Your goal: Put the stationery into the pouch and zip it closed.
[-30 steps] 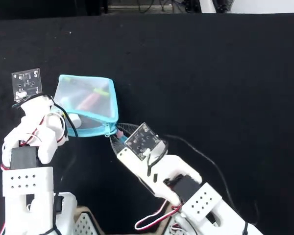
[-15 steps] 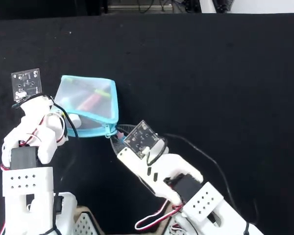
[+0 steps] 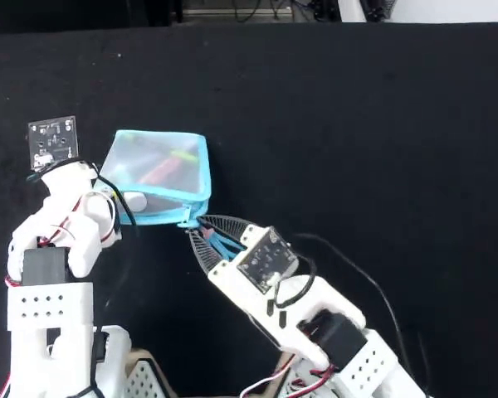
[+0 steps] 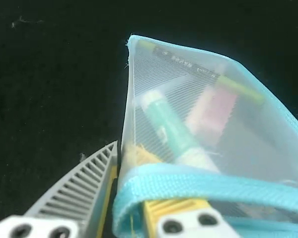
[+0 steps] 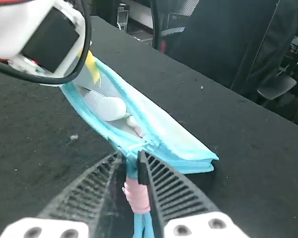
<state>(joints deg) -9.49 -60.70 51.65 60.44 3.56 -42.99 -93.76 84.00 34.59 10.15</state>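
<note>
Stationery (image 4: 208, 114) lay inside the pouch (image 3: 159, 170), its mouth unzipped, left gripper (image 3: 126, 201) clamping its seven o'clock edge, right gripper (image 3: 201, 232) pinching the zip pull (image 5: 136, 196) at five o'clock

I take this for a robotics lab or office workroom. I'm working over a black cloth-covered table (image 3: 373, 124) with loose dark cables (image 3: 257, 10) heaped past its far edge. Beyond it stand a black mesh-backed office chair (image 5: 181, 7) and a grey padded chair (image 5: 274, 85). A bare square circuit board (image 3: 52, 141) rides a white plastic arm (image 3: 50, 282) with exposed wiring.
</note>
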